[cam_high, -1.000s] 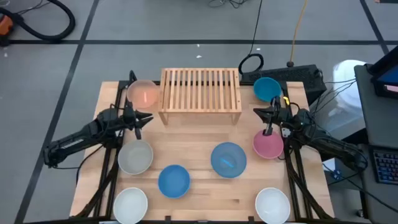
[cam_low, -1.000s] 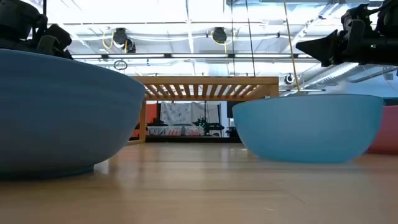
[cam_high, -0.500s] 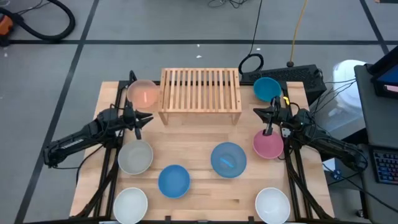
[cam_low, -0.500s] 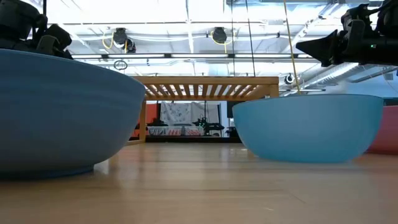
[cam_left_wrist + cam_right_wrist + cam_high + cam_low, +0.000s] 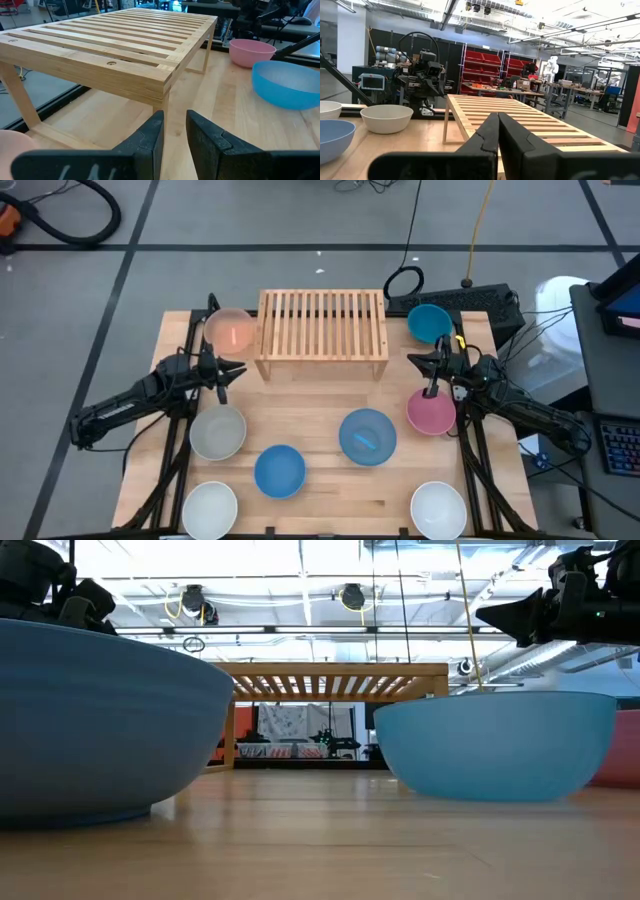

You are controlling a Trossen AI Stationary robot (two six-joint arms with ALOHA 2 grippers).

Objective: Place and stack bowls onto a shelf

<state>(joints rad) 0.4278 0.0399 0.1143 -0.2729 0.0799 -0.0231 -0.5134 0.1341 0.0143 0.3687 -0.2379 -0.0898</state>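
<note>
The shelf [image 5: 322, 325], a low slatted light-wood rack, stands on its legs at the table's far middle with nothing on top. Around it, single bowls rest on their bases: pale orange-pink [image 5: 231, 330], teal [image 5: 430, 322], pink [image 5: 431, 411], light blue [image 5: 367, 436], blue [image 5: 279, 470], grey-beige [image 5: 218, 432] and two white [image 5: 210, 508] [image 5: 438, 508]. My left gripper [image 5: 174, 120] hovers by the shelf's near-left corner, fingers a little apart with nothing between them. My right gripper [image 5: 498, 117] is shut and empty, above the table off the shelf's near-right corner and just past the pink bowl.
Bare tabletop [image 5: 320, 395] lies between the shelf and the near bowls. In the low view the blue bowl [image 5: 100, 720] and the light blue bowl [image 5: 495, 745] stand in front of the shelf [image 5: 335, 680]. Cables and a black box [image 5: 480, 302] sit past the far right corner.
</note>
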